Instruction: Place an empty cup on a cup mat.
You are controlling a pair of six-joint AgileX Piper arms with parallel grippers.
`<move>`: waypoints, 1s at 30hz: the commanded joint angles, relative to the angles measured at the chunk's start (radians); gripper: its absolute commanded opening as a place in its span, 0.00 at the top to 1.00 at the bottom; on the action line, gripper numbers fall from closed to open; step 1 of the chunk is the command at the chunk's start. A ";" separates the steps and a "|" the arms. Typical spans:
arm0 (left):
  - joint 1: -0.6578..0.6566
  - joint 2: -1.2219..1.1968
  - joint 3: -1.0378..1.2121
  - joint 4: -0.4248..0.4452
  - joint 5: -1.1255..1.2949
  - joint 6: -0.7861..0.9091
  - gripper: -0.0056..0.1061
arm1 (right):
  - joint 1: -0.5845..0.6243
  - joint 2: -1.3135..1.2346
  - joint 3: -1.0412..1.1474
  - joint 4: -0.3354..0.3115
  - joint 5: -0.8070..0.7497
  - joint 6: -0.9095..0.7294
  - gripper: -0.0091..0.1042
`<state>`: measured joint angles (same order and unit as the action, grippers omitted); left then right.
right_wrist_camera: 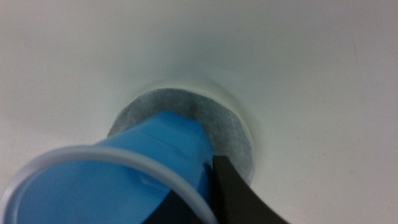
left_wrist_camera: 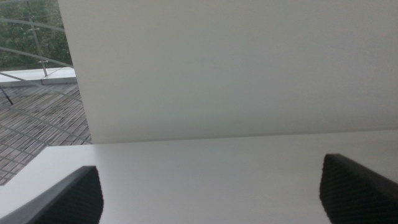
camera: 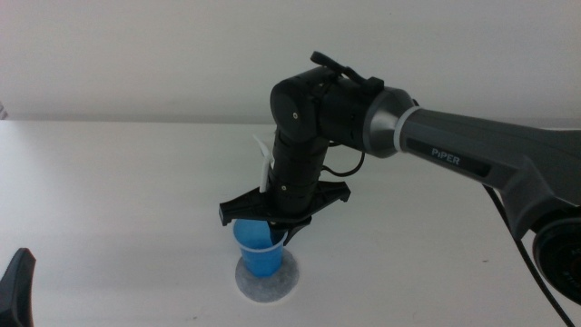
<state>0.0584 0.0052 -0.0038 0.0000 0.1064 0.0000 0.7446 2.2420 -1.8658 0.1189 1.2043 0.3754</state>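
One small bright blue tapered plastic cup (camera: 258, 251), judged light and easily crushed, is held at its rim by the right pincer (camera: 283, 221) above the speckled grey round mat (camera: 269, 278).

The right arm reaches in from the right side of the middle view, its long grey forearm leading to a black wrist bent sharply downward; the right gripper (camera: 272, 227) points straight down over the table's near centre; one dark finger (right_wrist_camera: 239, 196) presses the blue cup's (camera: 257, 247) outer wall, and the other seems to sit inside the rim, though it is hidden; the left gripper (left_wrist_camera: 211, 193) waits raised at the near left, jaws spread wide apart.
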 commanded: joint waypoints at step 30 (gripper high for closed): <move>-0.008 -0.042 0.041 0.000 -0.012 0.000 0.11 | 0.002 -0.008 -0.006 0.010 0.017 -0.058 0.27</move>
<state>0.0584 0.0052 -0.0038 0.0000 0.1064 0.0000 0.7446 2.2547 -1.8658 0.1280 1.2082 0.3346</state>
